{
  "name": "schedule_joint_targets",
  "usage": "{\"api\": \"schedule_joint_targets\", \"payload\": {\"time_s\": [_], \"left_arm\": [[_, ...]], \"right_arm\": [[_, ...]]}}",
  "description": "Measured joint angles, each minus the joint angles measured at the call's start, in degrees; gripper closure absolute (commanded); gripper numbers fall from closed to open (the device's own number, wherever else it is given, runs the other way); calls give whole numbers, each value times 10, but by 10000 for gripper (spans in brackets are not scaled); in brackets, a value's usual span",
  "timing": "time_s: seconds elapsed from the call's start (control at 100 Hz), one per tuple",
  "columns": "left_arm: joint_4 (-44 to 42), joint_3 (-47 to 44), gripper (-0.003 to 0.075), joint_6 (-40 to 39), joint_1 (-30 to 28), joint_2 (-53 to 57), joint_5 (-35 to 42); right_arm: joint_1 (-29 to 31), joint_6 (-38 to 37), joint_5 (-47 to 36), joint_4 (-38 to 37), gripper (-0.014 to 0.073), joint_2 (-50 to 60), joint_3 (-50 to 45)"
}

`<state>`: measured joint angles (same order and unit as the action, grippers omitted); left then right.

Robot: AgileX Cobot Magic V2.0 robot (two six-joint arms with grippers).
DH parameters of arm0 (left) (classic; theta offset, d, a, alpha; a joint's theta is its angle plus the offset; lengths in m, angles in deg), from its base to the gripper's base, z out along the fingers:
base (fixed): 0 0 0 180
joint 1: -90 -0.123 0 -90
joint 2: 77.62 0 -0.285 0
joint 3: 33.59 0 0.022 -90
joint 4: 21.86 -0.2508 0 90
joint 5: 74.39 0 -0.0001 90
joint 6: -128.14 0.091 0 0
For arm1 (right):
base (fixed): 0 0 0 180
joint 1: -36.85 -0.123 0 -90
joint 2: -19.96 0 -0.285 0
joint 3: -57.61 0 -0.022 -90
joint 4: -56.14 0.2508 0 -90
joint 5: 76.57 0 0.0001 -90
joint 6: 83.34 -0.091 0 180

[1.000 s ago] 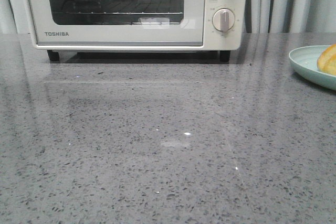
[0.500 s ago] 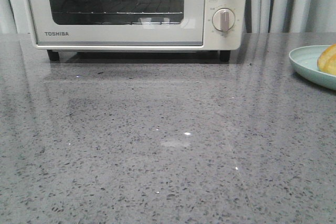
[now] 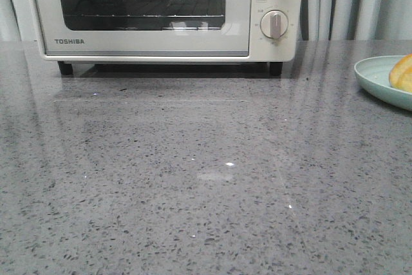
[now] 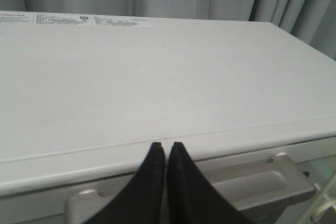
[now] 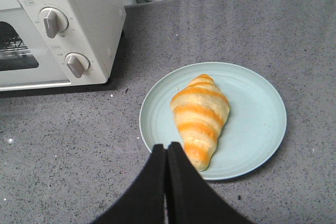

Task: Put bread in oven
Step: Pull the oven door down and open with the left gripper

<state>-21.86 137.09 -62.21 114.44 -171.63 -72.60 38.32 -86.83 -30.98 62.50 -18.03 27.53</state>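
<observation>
Front view: Toshiba toaster oven (image 3: 164, 11) at the back of the grey speckled counter (image 3: 193, 178), glass door shut, wire rack (image 3: 148, 14) dimly visible behind the window, round knobs (image 3: 275, 24) down the right side, grey curtain (image 3: 351, 1) behind. At the right edge, part of a pale green plate (image 3: 376, 78) with a sliver of the croissant (image 3: 402, 72) on it, well apart from the oven. Neither arm visible here. Left wrist view: left tool (image 4: 166, 153) closed, black fingers pressed together and holding nothing, poised above the front edge of the oven's flat white top, just over the door handle (image 4: 262, 184). Right wrist view: right tool (image 5: 167, 156) also closed and empty, tips just beside the croissant's near tapered end, over the plate's rim; croissant lying whole on the plate, golden with paler ridges.
</observation>
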Motion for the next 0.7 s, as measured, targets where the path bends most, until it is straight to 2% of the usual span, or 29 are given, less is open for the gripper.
{"api": "schedule_joint_targets", "payload": {"time_s": [0.42, 0.7], "left_arm": [[17, 0, 741, 0, 2, -10, -18], [19, -2, 741, 1, 31, 4, -45]], "right_arm": [[0, 0, 6, 0, 661, 0, 0], [0, 0, 10, 0, 661, 0, 0]]}}
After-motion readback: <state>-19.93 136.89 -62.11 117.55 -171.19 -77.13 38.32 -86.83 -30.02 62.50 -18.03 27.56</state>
